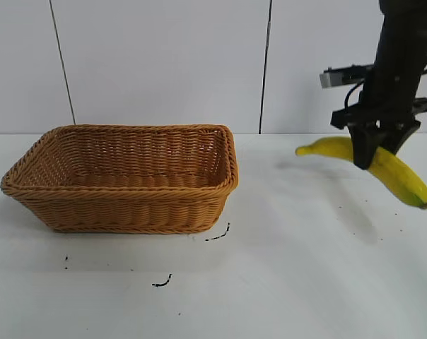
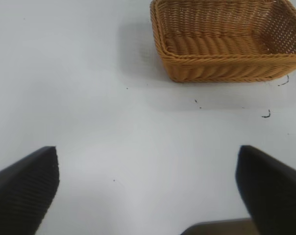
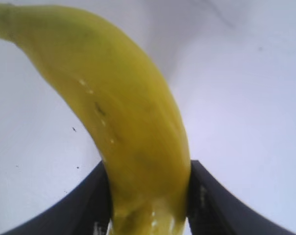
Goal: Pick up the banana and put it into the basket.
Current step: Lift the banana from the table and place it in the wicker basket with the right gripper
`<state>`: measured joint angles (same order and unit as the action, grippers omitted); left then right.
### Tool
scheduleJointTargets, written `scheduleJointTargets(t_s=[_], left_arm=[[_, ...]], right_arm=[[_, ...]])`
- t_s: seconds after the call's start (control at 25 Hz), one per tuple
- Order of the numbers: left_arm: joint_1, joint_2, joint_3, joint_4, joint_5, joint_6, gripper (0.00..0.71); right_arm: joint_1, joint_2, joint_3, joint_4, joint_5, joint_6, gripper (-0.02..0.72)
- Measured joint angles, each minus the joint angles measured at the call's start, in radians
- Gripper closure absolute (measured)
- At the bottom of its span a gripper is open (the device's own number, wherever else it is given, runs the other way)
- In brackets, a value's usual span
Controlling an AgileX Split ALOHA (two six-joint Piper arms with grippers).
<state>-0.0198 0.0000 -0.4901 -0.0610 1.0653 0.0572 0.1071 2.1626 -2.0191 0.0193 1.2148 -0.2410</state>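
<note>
While the left gripper [image 2: 147, 196] idles agape, the right gripper [image 1: 378, 150] has its jaws clamped on the banana [image 1: 397, 174], clear of the table [image 1: 284, 282] at three o'clock; the basket [image 1: 121, 212] at nine o'clock waits unfilled.

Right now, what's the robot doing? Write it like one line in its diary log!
step: carry | right gripper: jaws shut on banana, held above table | basket: holds nothing | left gripper: jaws open, idle

The right arm [image 1: 401, 49] is matte black, with black cables and a small grey block.
</note>
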Motion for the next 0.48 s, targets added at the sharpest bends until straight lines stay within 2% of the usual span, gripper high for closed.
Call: scheduleJointTargets(t_s=[0.16,0.48], left_arm=[[0.0,0.0,0.0,0.0,0.0,0.0,0.015],[0.0,0.0,0.0,0.0,0.0,0.0,0.015]], right_arm=[[0.038,-0.001,-0.09,0.005,0.001,-0.002,0.384],[0.154,0.05,-0.229,0.013,0.005,-0.067,0.384]])
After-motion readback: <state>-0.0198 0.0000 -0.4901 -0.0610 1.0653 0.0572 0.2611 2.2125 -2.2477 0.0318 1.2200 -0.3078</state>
